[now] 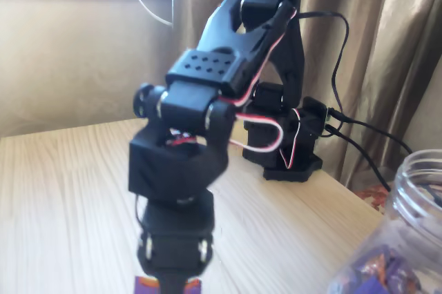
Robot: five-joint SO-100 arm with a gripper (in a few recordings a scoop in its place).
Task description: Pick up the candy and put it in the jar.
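Observation:
The black arm bends forward and down over the wooden table (62,190). Its gripper (173,281) reaches the bottom edge of the fixed view, where the fingertips are cut off, so how the jaws stand is hidden. Right under it lies the candy (146,284), a purple wrapper with an orange mark that shows on both sides of a black finger. I cannot tell whether the fingers touch it. The jar (414,197), clear plastic with a ribbed neck, stands at the lower right with purple-wrapped sweets (376,270) showing through its wall.
The arm's base (293,159) is clamped at the table's far right edge, with black cables (366,145) running off to the right. A beige curtain (387,38) and wall stand behind. Bare tabletop stretches to the left.

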